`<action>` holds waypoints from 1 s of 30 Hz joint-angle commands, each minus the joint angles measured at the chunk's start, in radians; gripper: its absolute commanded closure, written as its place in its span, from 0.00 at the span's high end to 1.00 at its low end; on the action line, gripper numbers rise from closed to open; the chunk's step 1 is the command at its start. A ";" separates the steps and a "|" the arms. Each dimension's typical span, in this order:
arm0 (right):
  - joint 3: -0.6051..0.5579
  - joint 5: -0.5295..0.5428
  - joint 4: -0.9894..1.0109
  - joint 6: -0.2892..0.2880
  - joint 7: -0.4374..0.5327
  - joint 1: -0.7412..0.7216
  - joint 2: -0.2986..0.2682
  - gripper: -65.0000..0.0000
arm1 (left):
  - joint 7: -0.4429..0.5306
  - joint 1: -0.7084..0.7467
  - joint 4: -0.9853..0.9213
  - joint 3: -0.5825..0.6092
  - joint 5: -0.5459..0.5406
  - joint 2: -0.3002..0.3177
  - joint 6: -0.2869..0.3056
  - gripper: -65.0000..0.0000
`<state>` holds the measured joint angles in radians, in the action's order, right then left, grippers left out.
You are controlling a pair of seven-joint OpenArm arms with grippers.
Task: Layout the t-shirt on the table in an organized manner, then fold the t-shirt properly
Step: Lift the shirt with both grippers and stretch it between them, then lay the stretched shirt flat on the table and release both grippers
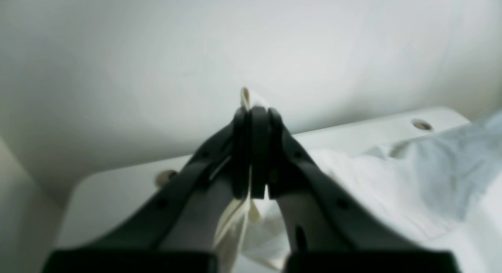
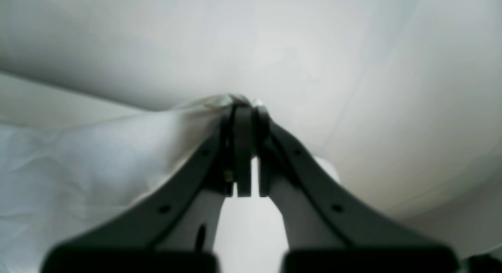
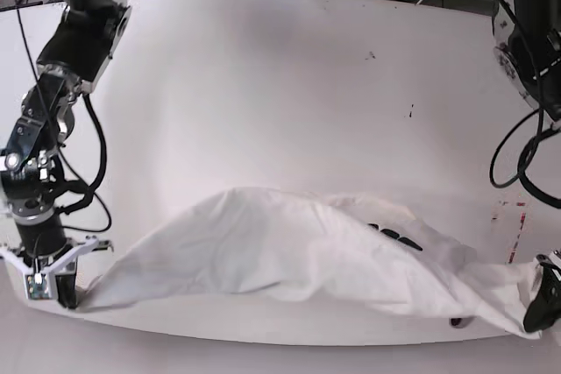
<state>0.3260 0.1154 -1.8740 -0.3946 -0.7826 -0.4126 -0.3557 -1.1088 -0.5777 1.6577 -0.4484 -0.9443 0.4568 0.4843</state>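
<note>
Cloth is pinched at both ends, from what I see. The t-shirt (image 3: 289,256) is stretched along the near edge of the table (image 3: 263,85), print mostly hidden, only a few black marks showing. My left gripper (image 1: 251,147) is clamped on one corner of the shirt, fabric poking above its tips, with a grommet hole (image 1: 422,125) of the table beyond it. My right gripper (image 2: 243,147) is clamped on the opposite corner, at the other end of the table's near edge. The shirt's middle humps up between them.
</note>
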 commanded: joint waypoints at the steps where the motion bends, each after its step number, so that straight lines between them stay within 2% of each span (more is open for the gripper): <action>1: 0.051 -0.003 -0.077 0.007 0.027 0.077 0.025 0.01 | 0.039 0.063 0.051 -0.031 -0.058 0.015 0.000 0.00; 7: 0.120 0.004 -0.140 0.007 0.027 0.240 0.091 0.01 | 0.039 0.255 0.118 -0.069 -0.101 0.015 0.000 0.00; 12: 0.163 0.004 -0.149 0.007 0.027 0.344 0.119 0.01 | 0.039 0.379 0.158 -0.114 -0.107 0.015 0.000 0.00; 15: 0.198 0.005 -0.148 -0.016 0.028 0.403 0.122 0.01 | 0.039 0.457 0.166 -0.152 -0.107 0.015 0.000 0.00; 19: 0.229 0.005 -0.148 -0.066 0.028 0.453 0.136 0.01 | 0.039 0.554 0.167 -0.214 -0.111 0.049 0.007 0.00; 25: 0.273 -0.003 -0.146 -0.119 0.028 0.507 0.152 0.01 | 0.039 0.701 0.167 -0.297 -0.123 0.053 0.047 0.00; 30: 0.275 -0.003 -0.137 -0.126 0.028 0.556 0.149 0.01 | 0.039 0.807 0.167 -0.362 -0.123 0.052 0.049 0.00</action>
<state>0.5945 0.1101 -2.0010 -0.5266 -0.7856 0.1368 -0.1913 -1.1019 0.2092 1.8084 -0.7750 -1.0489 0.4824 0.5331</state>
